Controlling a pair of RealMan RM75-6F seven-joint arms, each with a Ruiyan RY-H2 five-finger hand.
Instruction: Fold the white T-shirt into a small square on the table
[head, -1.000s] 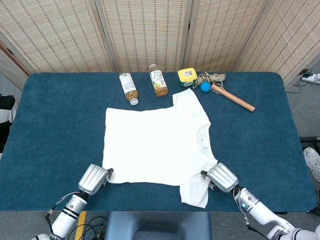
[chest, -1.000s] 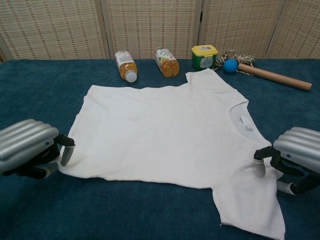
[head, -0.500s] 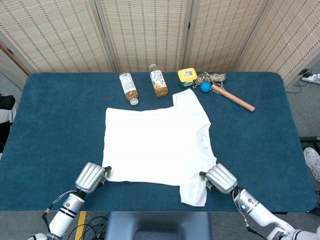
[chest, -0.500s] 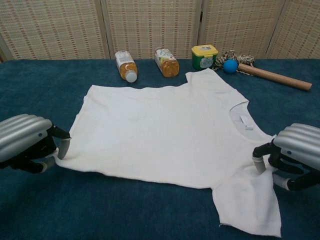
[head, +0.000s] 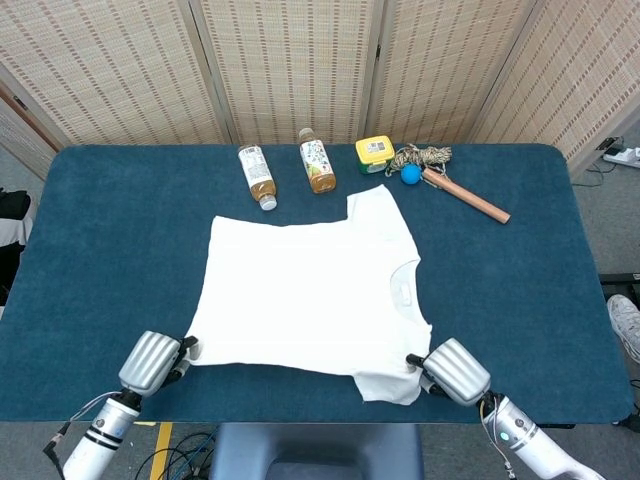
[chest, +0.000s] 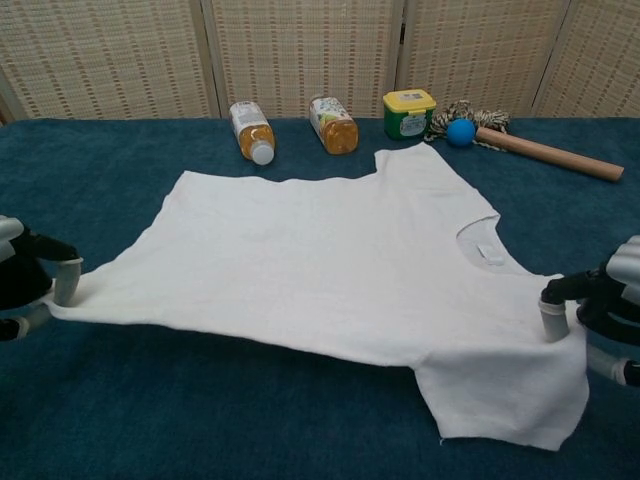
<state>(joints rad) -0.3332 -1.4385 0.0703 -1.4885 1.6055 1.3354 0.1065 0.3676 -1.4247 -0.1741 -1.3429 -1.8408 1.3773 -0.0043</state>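
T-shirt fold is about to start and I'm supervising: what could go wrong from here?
Each hand, left hand and right hand, pinches only a thin edge of the T-shirt, so it may slip free. The near sleeve hangs loose and could bunch under the fold.

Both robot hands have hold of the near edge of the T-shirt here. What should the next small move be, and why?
Probably lift both hands and pull the near edge back toward the robot, dragging the shirt nearer. The left robot hand pinches the near hem corner and the right robot hand pinches the shoulder by the near sleeve. The white T-shirt lies stretched and unfolded on the table.
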